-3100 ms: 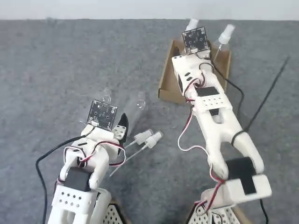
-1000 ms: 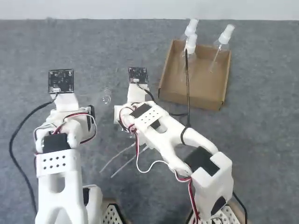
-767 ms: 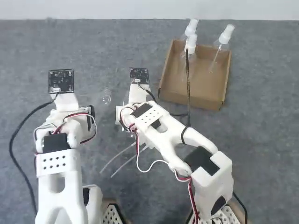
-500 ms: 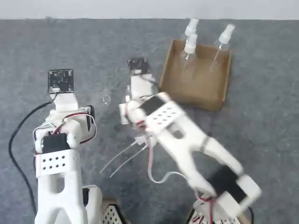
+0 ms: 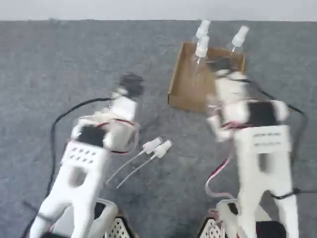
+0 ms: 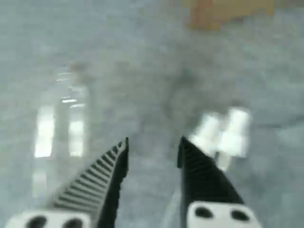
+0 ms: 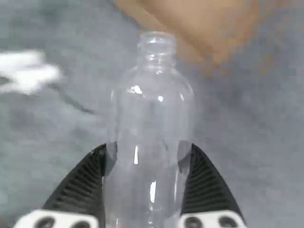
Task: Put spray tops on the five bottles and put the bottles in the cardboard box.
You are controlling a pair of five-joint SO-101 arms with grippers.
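Note:
My right gripper (image 7: pixel 147 152) is shut on a clear bottle (image 7: pixel 149 118) with a bare neck and no spray top. In the high view that arm (image 5: pixel 247 114) stands by the near edge of the cardboard box (image 5: pixel 181 91). Three bottles with spray tops (image 5: pixel 200 47) stand in the box. Two loose spray tops (image 5: pixel 157 147) with long tubes lie on the grey mat between the arms. My left gripper (image 6: pixel 154 141) is open and empty above the mat. Another topless clear bottle (image 6: pixel 61 118) lies to one side of it, and the spray tops (image 6: pixel 223 135) lie to the other.
Grey carpet-like mat (image 5: pixel 74 49) covers the table, with open room at the far left and far right. A black cable (image 5: pixel 64 119) trails from the left arm (image 5: pixel 99 144). The box (image 7: pixel 204 23) lies just beyond the held bottle.
The right arm swung from the table's middle over to the box, carrying the topless bottle. The left arm moved right toward the middle, above the lying bottle and spray tops.

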